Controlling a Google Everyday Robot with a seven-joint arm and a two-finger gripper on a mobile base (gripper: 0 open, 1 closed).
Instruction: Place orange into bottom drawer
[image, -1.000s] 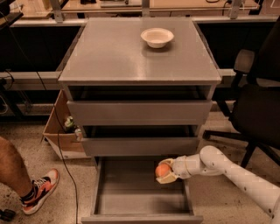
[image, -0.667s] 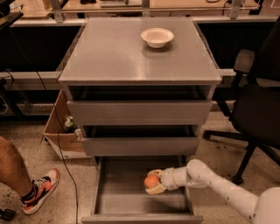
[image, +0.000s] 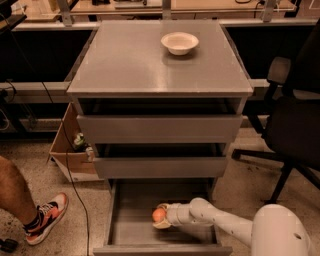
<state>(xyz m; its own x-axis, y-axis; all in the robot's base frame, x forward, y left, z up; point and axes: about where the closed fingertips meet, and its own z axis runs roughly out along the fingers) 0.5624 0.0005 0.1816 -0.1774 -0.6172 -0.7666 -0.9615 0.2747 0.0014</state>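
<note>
Height above the drawer floor is what the coming move turns on. The orange (image: 158, 215) is already inside the outline of the bottom drawer (image: 131, 220), which stands pulled out under the two closed drawers (image: 160, 129) above it. The gripper (image: 161, 216) is down in that drawer, right of its middle, reaching in from the right on the white arm (image: 220, 222) and pointing left. It is opening around the orange, with one of its fingers (image: 163, 225) showing pale beneath the fruit on the near side. The orange therefore lies at the gripper's very tip, on its left end, with bare grey floor running on to the left and toward the drawer's front lip (image: 160, 248). Whether the fruit touches the floor or hangs just over it cannot be told from this angle. Being round, it has no long axis to line up, but it will likely roll once let go, so a low release looks wise. A white bowl (image: 179, 42) sits on the table top, well apart from all this.
</note>
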